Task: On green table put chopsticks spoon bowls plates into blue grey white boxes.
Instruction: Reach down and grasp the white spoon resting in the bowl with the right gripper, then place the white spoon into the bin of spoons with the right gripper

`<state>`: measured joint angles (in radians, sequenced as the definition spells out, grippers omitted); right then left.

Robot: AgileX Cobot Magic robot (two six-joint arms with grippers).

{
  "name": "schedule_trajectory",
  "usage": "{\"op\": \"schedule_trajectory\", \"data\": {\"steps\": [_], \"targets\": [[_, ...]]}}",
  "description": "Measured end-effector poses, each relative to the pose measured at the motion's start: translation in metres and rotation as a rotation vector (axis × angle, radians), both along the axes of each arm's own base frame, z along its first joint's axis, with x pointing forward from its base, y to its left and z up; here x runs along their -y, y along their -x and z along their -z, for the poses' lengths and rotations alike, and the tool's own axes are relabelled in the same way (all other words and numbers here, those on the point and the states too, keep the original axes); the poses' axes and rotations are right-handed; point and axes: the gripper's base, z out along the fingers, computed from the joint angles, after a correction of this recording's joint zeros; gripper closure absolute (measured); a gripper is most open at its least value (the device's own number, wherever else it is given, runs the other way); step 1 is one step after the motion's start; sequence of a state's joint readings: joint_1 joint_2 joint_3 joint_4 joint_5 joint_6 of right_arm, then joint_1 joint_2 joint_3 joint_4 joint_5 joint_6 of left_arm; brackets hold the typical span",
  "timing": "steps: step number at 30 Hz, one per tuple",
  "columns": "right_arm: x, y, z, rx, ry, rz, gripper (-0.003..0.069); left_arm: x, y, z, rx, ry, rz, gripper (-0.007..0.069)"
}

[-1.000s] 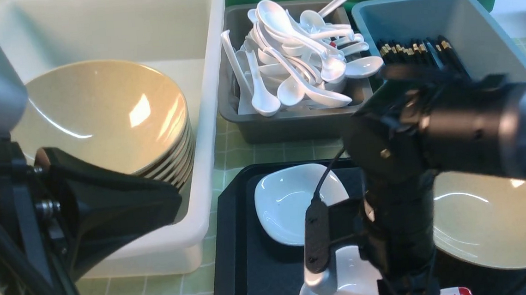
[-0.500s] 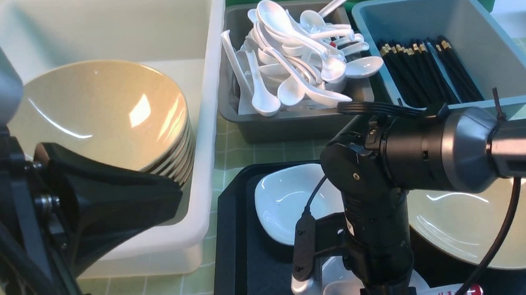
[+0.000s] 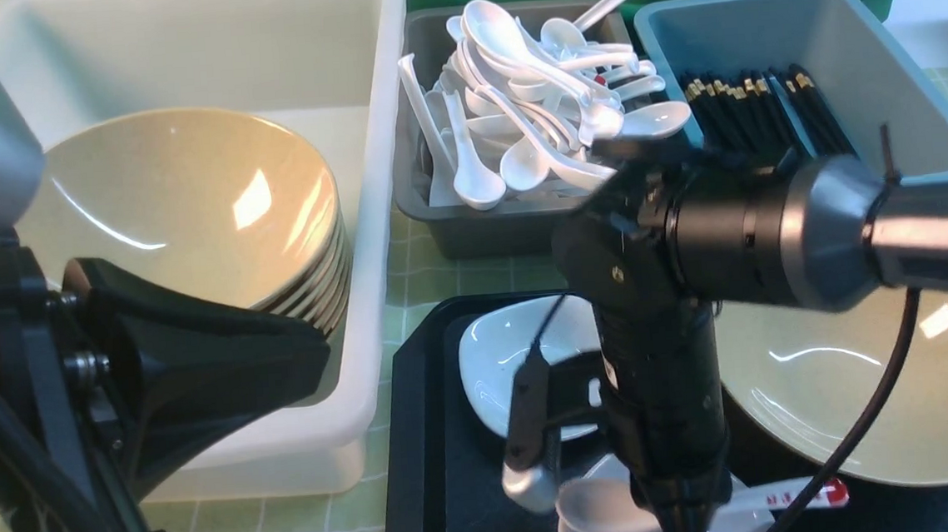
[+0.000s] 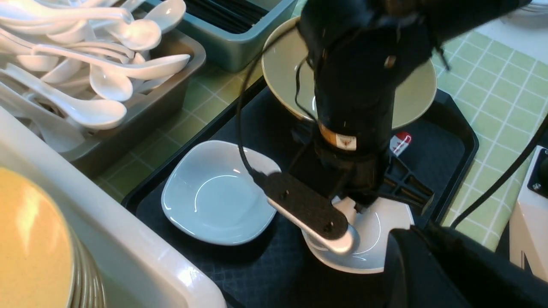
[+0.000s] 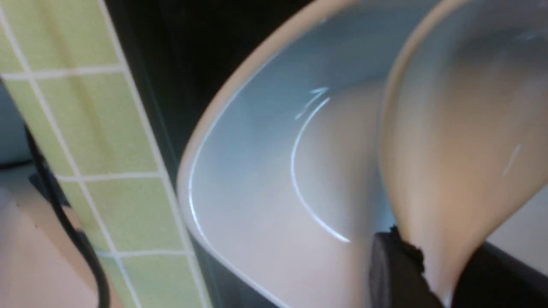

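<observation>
The red-tipped spoon (image 3: 799,495) is resting over a white plate (image 4: 376,239) on the black tray (image 3: 419,437), its neck pinched between the right gripper's (image 5: 432,273) fingers. The left gripper (image 4: 428,256), closed, is hovering near the white box (image 3: 371,223) holding stacked bowls (image 3: 186,211).

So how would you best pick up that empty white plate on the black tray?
Probably by its rim, from above. The empty white plate lies flat, open side up, on the black tray, so its raised edge is the only thin part to pinch: one finger inside, one outside. The edge facing the white tub looks freest; the right arm crowds the other side.
</observation>
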<state>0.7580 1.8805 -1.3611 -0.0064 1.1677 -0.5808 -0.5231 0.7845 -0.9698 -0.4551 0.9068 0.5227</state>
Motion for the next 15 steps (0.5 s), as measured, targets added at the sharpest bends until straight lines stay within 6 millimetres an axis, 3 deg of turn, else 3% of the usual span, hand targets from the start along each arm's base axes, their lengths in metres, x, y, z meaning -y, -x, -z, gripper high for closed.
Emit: {"op": "schedule_trajectory", "data": {"steps": [8, 12, 15], "targets": [[0.007, 0.009, -0.055, 0.117, -0.124, 0.029, 0.0496, 0.000, -0.001, -0.002, 0.016, 0.014, -0.011, 0.0626], [0.021, 0.011, -0.082, 0.165, -0.198, 0.115, 0.0496, 0.000, -0.005, -0.006, 0.062, 0.048, -0.037, 0.0626], [0.031, 0.004, -0.091, 0.192, -0.256, 0.188, 0.0496, 0.000, -0.007, -0.009, 0.092, 0.072, -0.055, 0.0626]]}}
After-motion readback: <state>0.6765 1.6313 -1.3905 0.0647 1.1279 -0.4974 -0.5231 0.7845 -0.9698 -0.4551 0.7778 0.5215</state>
